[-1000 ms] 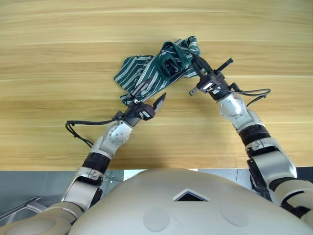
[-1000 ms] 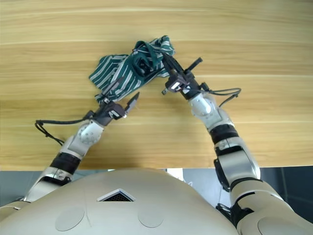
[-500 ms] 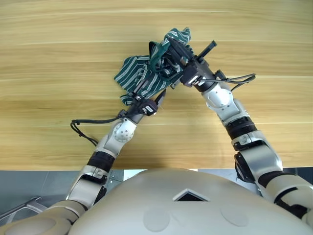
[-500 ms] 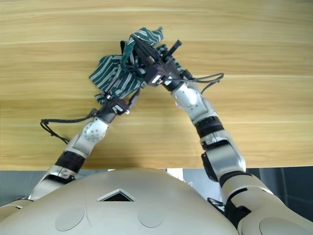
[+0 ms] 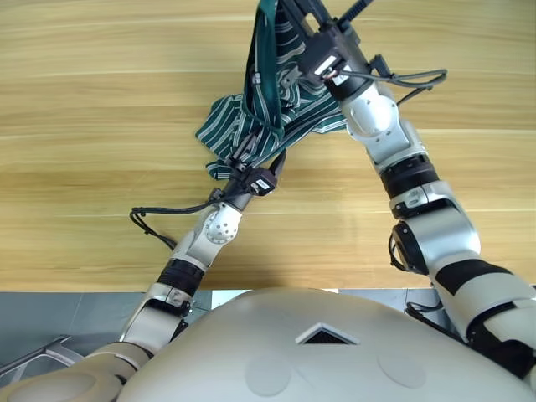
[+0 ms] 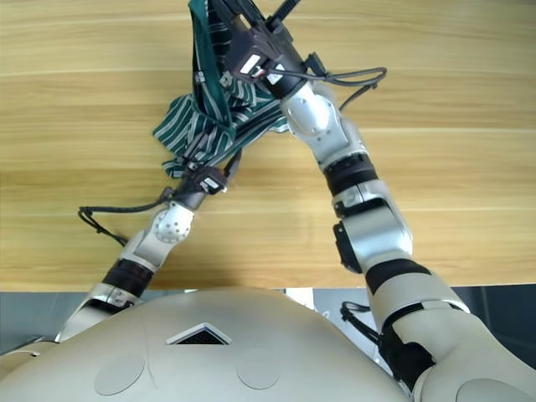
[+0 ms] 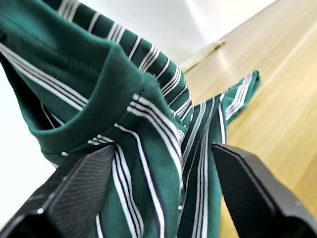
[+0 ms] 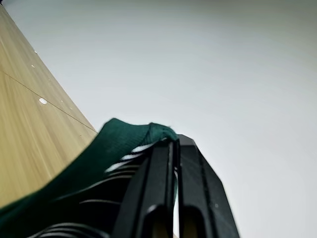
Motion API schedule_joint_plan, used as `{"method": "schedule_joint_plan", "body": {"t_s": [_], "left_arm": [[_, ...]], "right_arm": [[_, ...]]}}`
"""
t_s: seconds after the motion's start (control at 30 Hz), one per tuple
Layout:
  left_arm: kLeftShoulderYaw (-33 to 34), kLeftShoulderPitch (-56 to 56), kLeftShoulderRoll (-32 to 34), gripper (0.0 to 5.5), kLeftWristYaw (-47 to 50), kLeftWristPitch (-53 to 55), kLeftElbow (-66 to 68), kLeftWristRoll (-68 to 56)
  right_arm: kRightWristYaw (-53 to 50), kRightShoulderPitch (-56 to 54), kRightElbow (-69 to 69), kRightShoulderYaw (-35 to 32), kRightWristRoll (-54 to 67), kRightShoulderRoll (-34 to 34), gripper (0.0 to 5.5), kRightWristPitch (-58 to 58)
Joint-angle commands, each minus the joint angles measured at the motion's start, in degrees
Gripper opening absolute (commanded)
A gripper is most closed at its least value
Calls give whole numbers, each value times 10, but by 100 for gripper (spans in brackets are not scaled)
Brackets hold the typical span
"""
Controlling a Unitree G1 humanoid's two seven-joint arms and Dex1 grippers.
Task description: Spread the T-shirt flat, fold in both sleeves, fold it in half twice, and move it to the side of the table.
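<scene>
The shirt (image 5: pixel 276 109) is bunched toward 12 o'clock on the surface (image 5: pixel 100 100). One fold is pinched tight in the right fingers (image 8: pixel 158 188) and hung above the heap, while the left fingers (image 7: pixel 79 188) are spread around a striped edge at the heap's 7 o'clock. That edge should be clamped low, then both holds drawn apart toward 9 and 3 o'clock until taut.
</scene>
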Motion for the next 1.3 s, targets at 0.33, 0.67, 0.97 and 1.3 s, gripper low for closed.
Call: {"method": "schedule_joint_plan", "body": {"t_s": [0.33, 0.67, 0.97, 1.3], "left_arm": [[27, 39, -43, 360, 30, 80, 16, -40], [35, 105, 0, 360, -87, 64, -44, -147], [43, 100, -7, 307, -97, 68, -44, -158], [42, 88, -5, 162, -64, 25, -29, -126]], "right_arm": [[-49, -44, 46, -5, -33, -9, 1, -5], [-65, -75, 104, 1, -43, -5, 1, -3], [-81, -88, 142, 5, -51, -5, 0, -4], [-99, -93, 170, 16, -64, -1, 0, 3]]}}
